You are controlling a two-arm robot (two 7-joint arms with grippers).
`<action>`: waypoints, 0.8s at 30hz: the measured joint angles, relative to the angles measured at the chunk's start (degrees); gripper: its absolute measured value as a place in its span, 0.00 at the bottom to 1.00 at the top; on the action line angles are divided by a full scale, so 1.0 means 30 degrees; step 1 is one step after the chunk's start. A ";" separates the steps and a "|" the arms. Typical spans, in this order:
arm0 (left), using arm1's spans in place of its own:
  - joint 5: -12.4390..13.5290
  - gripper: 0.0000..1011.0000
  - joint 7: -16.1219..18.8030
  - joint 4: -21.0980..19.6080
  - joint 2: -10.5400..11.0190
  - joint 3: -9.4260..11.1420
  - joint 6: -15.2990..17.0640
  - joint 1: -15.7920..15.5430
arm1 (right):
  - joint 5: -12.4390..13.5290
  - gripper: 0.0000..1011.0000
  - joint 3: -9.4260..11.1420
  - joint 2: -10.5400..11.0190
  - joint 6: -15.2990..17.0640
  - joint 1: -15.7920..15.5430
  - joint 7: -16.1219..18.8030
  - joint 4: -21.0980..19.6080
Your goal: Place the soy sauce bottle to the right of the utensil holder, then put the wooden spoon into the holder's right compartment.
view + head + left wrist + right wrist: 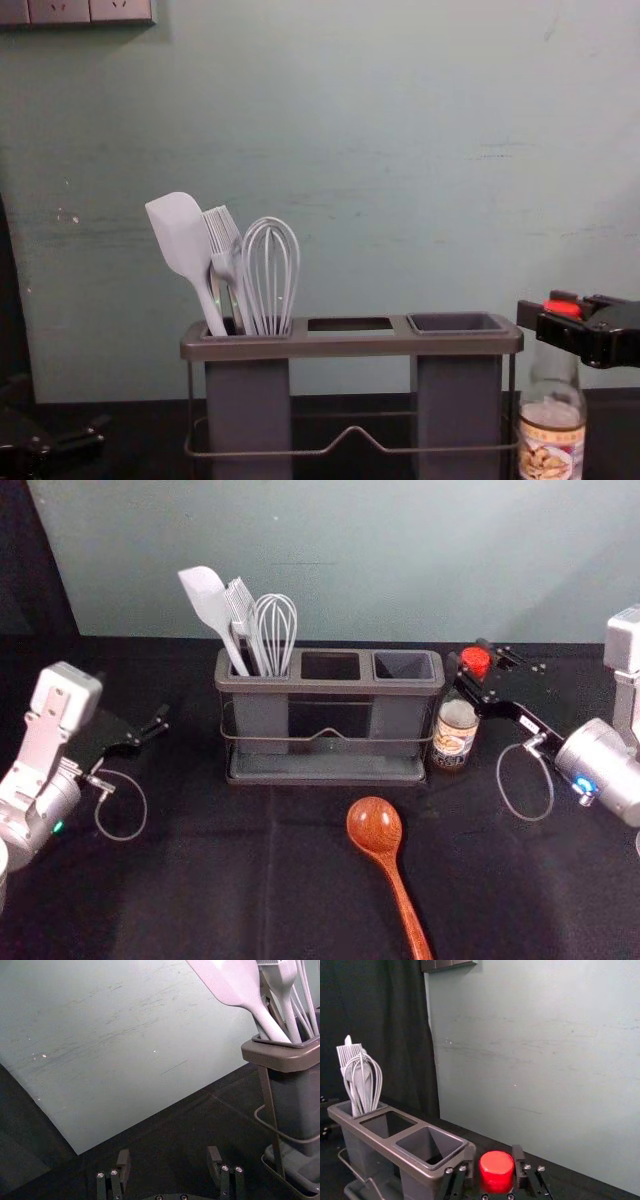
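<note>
Utensil holder and surrounding items on a dark worktop (pixel 200 890). The holder (pixel 330 689) stands upright towards the worktop's back edge, its long side running from left to right. Its left compartment carries a spatula (pixel 207 600), a brush (pixel 240 605) and a whisk (pixel 276 630), heads uppermost. The soy sauce bottle (pixel 455 732) is upright just beside the holder's right end, label facing forward; whether its base bears on the worktop is hard to judge. The right gripper (pixel 547 310) reaches in from the right at the height of the holder's rim, opening around the top of the bottle at the red cap (pixel 496 1172). The wooden spoon (pixel 374 825) lies in front of the holder, bowl towards it and handle towards the front edge. The left gripper (pixel 158 724) is parked above the worktop's left part, fingers spread apart
</note>
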 joint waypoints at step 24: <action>0.0000 0.99 0.0000 0.0000 0.0000 -0.0002 0.0000 0.0000 | -0.0083 0.99 0.0958 0.0989 0.1011 -0.0839 -0.0887 -0.2983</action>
